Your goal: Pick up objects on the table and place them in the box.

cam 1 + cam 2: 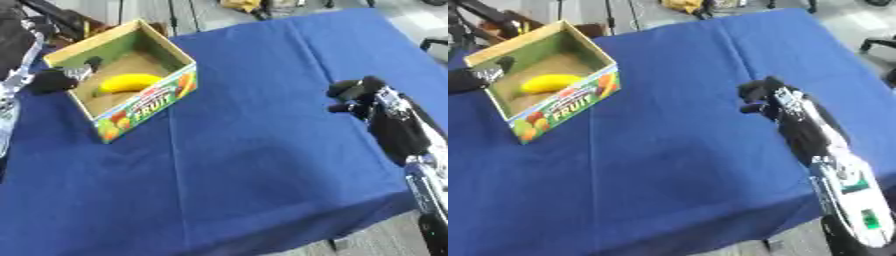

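Table point(262, 165): I see it draped in a blue cloth with fold creases running across it; it fills most of both views and lies askew, its near edge cutting the lower right corner.
Box point(144, 102): an open cardboard box with a green inner wall and a printed fruit label reading FRUIT on its near side. I have it at the upper left of the cloth, standing upright.
Right arm point(842, 180): it comes in from the lower right, black forearm with a silver section nearer the camera, reaching up over the right part of the table.
Right hand point(765, 98): I see it held above the bare cloth, well apart from the box, its black fingers mostly open and holding nothing.
Left hand point(54, 80): it sits at the box's left wall, a dark shape with a silver part at the rim. I cannot tell how its fingers are set.
Banana point(128, 82): yellow, lying on the brown floor inside the box, just beside the left hand.
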Available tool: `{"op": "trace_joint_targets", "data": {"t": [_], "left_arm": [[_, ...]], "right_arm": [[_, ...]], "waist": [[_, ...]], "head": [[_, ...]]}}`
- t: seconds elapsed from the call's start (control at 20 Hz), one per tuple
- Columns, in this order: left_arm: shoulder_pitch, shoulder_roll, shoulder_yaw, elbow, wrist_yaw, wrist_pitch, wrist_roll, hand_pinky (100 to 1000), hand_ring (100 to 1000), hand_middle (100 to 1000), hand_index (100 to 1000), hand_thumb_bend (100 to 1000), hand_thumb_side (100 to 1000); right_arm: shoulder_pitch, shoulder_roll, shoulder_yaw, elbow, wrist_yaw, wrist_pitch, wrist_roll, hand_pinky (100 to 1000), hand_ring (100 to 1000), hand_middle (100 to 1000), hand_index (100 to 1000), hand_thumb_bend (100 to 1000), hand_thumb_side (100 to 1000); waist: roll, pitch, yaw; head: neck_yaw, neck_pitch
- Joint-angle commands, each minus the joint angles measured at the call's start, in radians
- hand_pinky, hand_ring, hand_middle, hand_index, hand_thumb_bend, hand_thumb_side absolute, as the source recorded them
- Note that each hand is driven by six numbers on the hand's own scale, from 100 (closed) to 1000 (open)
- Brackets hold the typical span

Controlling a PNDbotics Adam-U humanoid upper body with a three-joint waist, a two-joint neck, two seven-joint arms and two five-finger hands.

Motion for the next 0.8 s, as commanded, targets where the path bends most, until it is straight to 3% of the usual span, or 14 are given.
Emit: {"op": "trace_joint_targets", "data": {"t": [0.05,0.3,0.8], "left_arm": [[0.042,-0.007,0.008,-0.104,0.057,-0.009,0.056,652,646,602,678,390,812],[0.176,-0.079,-0.008,-0.237,0.139,0.058,0.131,641,631,587,660,368,855],[0.427,-0.21,-0.01,-0.456,0.293,0.209,0.123,625,611,565,641,339,921]], "right_arm": [[-0.006,-0.01,-0.014,-0.009,-0.004,-0.001,-0.008,739,822,735,582,100,812],[-0.012,-0.011,-0.018,-0.012,-0.006,-0.001,-0.014,739,822,734,582,100,812],[-0.012,-0.01,-0.02,-0.012,-0.007,0.0,-0.013,739,821,733,581,100,814]], "waist": [[-0.004,-0.013,0.011],[-0.003,-0.005,0.037],[0.001,-0.004,0.047]], "head": [[-0.01,0.005],[-0.015,0.005],[0.003,0.005]]}}
